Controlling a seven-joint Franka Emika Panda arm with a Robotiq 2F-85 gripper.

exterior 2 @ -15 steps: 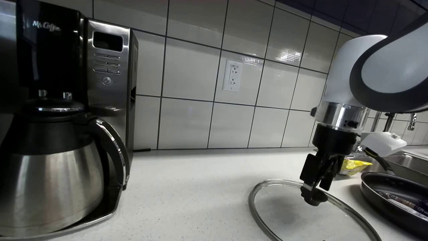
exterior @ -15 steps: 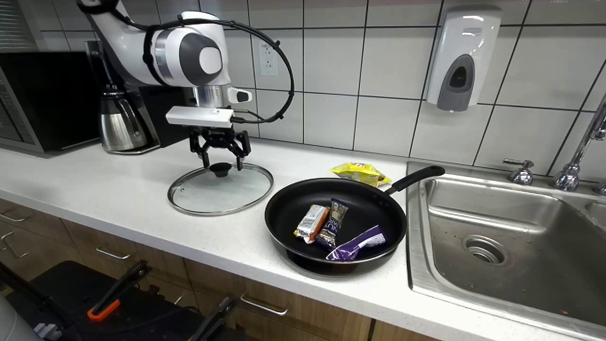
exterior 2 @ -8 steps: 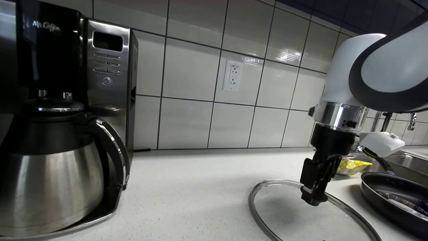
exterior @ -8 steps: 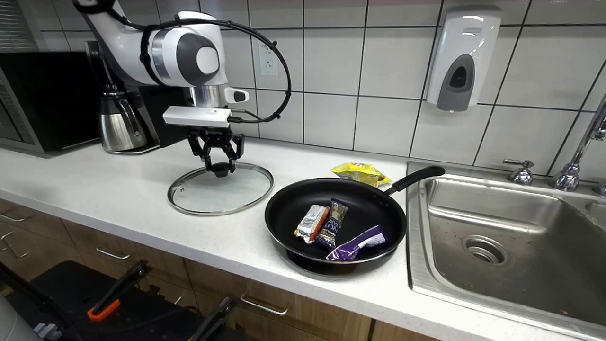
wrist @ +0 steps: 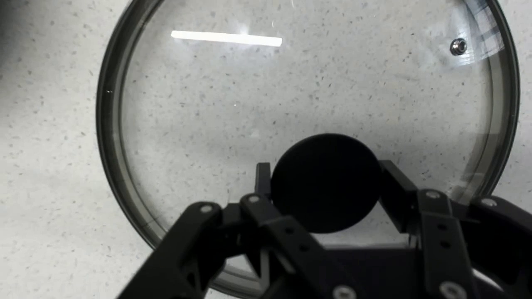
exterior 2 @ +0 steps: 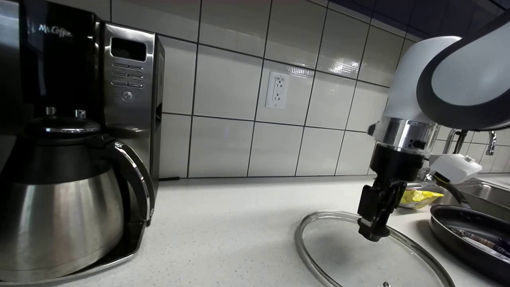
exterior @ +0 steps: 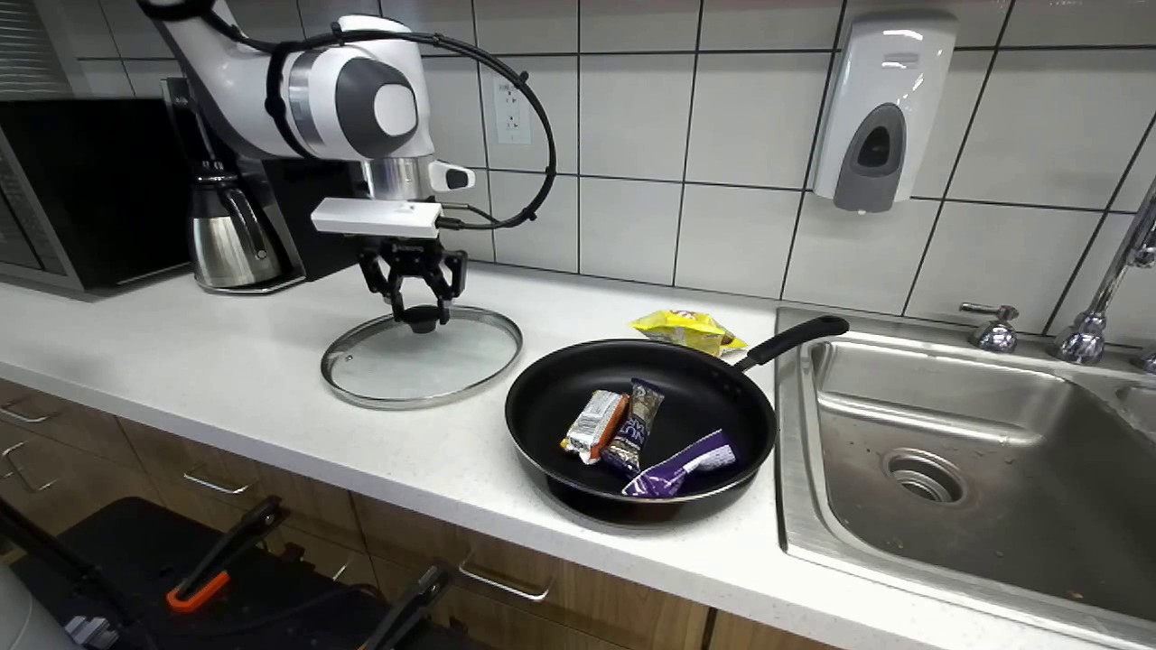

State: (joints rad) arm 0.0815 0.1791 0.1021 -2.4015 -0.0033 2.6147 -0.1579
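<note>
My gripper (exterior: 421, 316) is shut on the round black knob (wrist: 326, 195) of a glass lid, with one finger on each side. The lid (exterior: 424, 366) is clear with a metal rim, seems just off the white counter, and is roughly level. It also shows in an exterior view (exterior 2: 338, 251) and in the wrist view (wrist: 291, 91). A black frying pan (exterior: 695, 388) stands beside it. In the pan lie an orange-and-white bar (exterior: 596, 426), a dark nut bar (exterior: 637, 422) and a purple wrapper (exterior: 682, 465).
A yellow packet (exterior: 688, 330) lies behind the pan, near its handle (exterior: 799, 338). A steel sink (exterior: 799, 506) with a faucet (exterior: 1084, 334) adjoins the pan. A coffee maker with carafe (exterior 2: 67, 215) and a black microwave (exterior: 99, 190) stand at the other end. A soap dispenser (exterior: 890, 108) hangs on the tiles.
The gripper shifted slightly and its fingers closed on the knob. Since then gripper and lid have risen a little; the lid's rim sits higher in both exterior views.
</note>
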